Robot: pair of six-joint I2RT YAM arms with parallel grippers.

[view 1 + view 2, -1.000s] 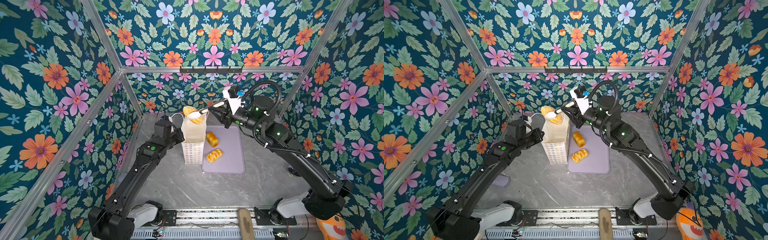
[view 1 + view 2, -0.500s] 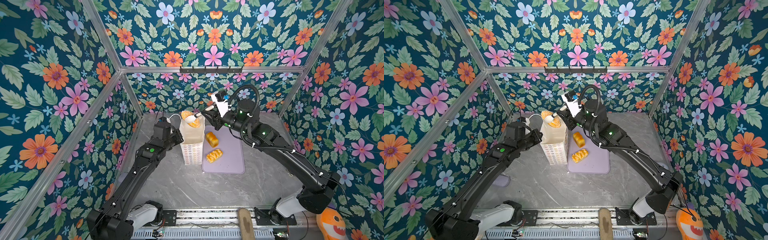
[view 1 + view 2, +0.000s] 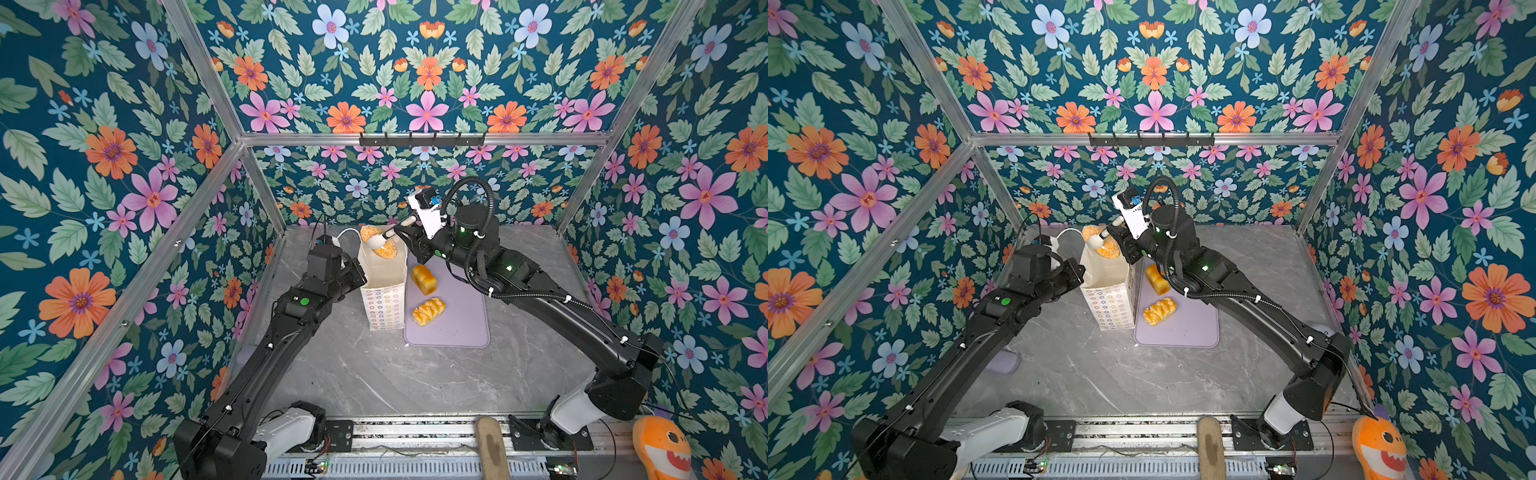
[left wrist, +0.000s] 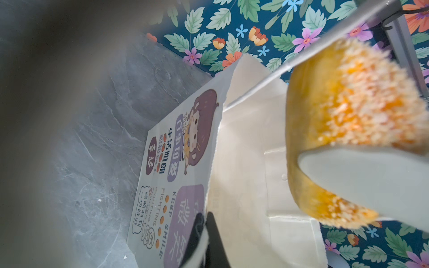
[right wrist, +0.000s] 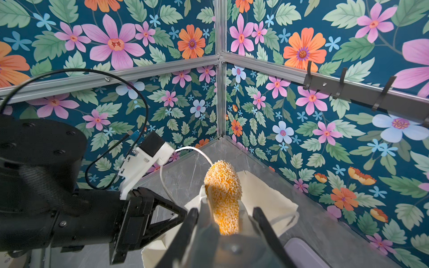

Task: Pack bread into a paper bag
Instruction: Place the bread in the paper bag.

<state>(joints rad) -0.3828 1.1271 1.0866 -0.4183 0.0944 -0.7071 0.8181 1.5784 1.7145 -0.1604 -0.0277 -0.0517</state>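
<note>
Bread held at the mouth of the bag (image 3: 384,299). My right gripper (image 5: 224,215) has its white fingers (image 4: 348,176) closed narrowly on the seeded roll (image 3: 384,251). The roll hangs tilted at the bag's open top. My left gripper (image 4: 205,214) is pinched tight on the bag's rim, with paper between the black fingertips. The bag stands upright. The loaf (image 3: 424,279) and braided roll (image 3: 428,311) lie apart from each other on the mat (image 3: 461,320), just beside the bag.

Robot lab test booth, dark teal floral-print wall panels (image 3: 415,75), silver aluminium frame bars (image 3: 291,139), grey marble-look tabletop (image 3: 374,374), two black robot arms (image 3: 286,332) bolted to a slotted metal base rail (image 3: 415,430).
</note>
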